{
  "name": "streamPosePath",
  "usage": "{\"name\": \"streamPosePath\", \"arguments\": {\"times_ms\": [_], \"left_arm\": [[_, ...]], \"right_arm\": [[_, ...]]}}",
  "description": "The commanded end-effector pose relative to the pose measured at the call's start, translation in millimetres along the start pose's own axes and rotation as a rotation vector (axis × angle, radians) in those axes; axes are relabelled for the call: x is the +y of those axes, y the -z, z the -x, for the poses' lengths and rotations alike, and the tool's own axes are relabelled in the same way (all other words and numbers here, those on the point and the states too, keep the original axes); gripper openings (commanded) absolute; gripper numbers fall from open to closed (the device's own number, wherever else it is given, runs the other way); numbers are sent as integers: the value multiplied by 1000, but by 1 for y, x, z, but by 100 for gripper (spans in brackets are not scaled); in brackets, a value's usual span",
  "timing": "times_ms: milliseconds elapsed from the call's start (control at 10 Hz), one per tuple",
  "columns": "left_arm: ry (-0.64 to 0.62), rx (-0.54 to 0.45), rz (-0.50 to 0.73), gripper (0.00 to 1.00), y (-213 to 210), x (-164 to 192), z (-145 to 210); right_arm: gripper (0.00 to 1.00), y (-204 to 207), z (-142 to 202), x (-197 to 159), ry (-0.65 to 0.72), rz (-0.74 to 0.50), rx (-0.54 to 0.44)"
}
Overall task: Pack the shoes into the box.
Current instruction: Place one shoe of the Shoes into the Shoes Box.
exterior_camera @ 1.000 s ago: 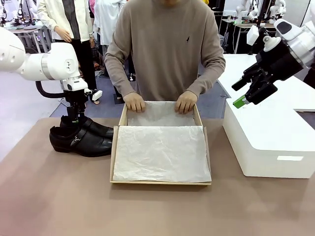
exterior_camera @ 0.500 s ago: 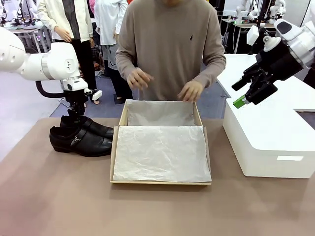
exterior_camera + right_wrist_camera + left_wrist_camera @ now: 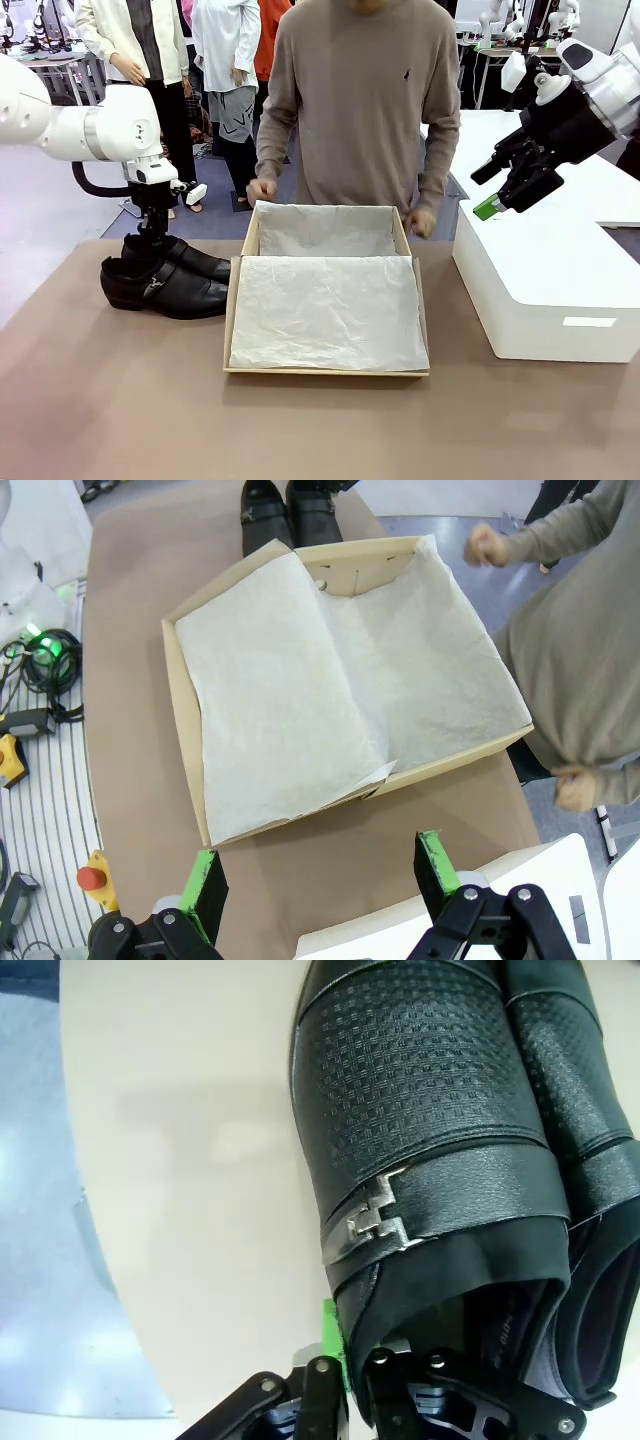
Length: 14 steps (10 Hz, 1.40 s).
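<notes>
The left claw [image 3: 350, 1365] is clamped on the side rim of one of the shoes [image 3: 165, 283], with one pad outside and the other inside. The pair lies side by side on the table [image 3: 300, 430], just left of the box [image 3: 232, 320], which stands open and lined with paper. The right claw [image 3: 487, 190] hangs with its jaws apart above the white box [image 3: 560, 290].

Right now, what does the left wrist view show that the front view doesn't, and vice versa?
Left wrist view: the left gripper shut on the side rim of one of the shoes, plus its embossed upper and metal buckle. Front view: the person, the tissue-lined box, the white box, the open right gripper. Shared: that gripper and both shoes on the table.
</notes>
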State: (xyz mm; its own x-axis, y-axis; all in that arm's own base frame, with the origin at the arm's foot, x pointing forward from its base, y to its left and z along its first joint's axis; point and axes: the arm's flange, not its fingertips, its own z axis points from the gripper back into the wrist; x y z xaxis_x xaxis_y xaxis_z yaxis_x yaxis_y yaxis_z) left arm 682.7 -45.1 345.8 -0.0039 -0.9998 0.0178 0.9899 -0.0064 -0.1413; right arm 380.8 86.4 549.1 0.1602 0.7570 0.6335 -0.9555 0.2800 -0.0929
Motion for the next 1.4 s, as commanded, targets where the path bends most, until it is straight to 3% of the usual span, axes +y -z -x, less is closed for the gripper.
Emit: {"name": "streamPosePath", "arguments": {"times_ms": [0,500,1100,1300], "left_arm": [[-17,40,-9,0,-4,-2,0],[-90,11,-59,0,-18,-7,10],[-128,48,-143,0,-100,4,47],[-183,60,-185,0,-134,-5,42]], "right_arm": [[100,0,0,-3,-22,-11,-28],[100,0,0,-3,-22,-11,-28],[100,0,0,-3,-22,-11,-28],[100,0,0,-3,-22,-11,-28]]}}
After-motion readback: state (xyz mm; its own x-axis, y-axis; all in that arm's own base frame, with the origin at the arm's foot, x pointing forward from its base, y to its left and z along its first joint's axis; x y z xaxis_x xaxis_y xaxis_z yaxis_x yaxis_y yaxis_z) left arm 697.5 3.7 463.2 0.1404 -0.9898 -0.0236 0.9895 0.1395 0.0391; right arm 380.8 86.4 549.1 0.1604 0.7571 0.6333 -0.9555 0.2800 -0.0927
